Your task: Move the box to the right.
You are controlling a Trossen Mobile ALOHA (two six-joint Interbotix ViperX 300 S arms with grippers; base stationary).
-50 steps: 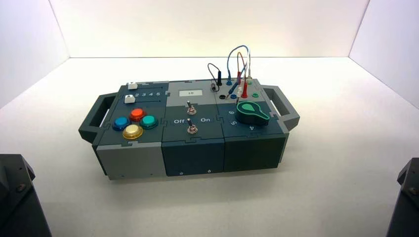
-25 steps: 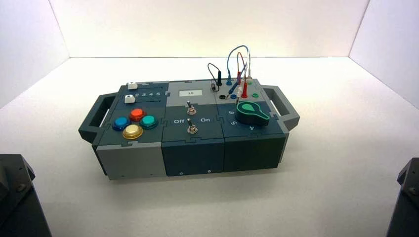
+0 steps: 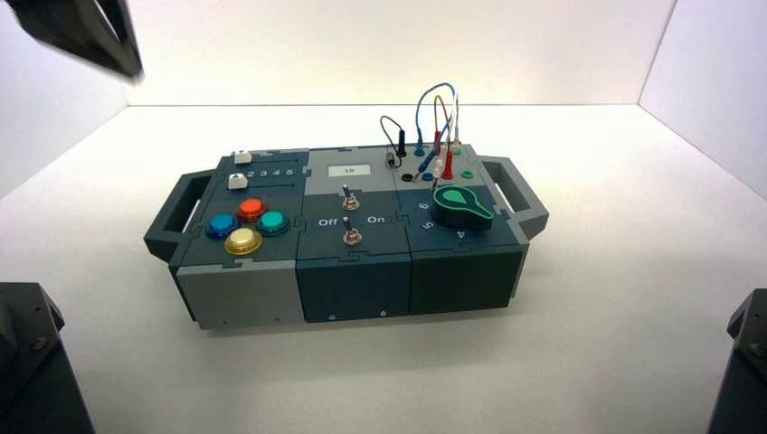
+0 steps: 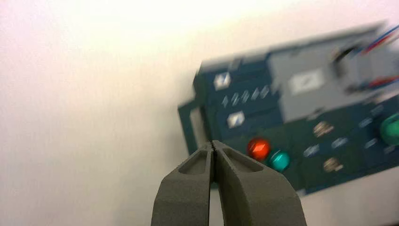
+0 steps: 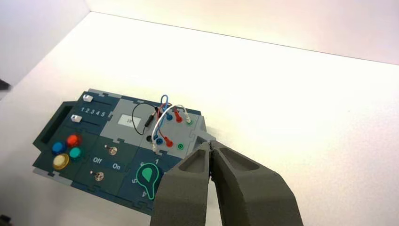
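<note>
The box (image 3: 353, 271), dark teal and grey with a handle at each end, stands in the middle of the white table. Its four coloured buttons (image 3: 246, 225) sit at its left end, and the green knob (image 3: 461, 205) and looped wires (image 3: 437, 117) at its right end. My left arm (image 3: 81, 32) shows raised at the upper left of the high view. In the left wrist view the left gripper (image 4: 213, 143) is shut and empty, held above the table by the box's (image 4: 301, 94) left handle (image 4: 190, 127). The right gripper (image 5: 210, 143) is shut and empty, high and clear of the box.
White walls (image 3: 380, 45) close the table at the back and both sides. Dark arm bases stand at the front left corner (image 3: 32, 362) and front right corner (image 3: 746, 362). The box's right handle (image 3: 516, 190) faces bare table (image 3: 633, 253).
A dark part of my left arm has swung into the upper left of the high view. The box has not moved.
</note>
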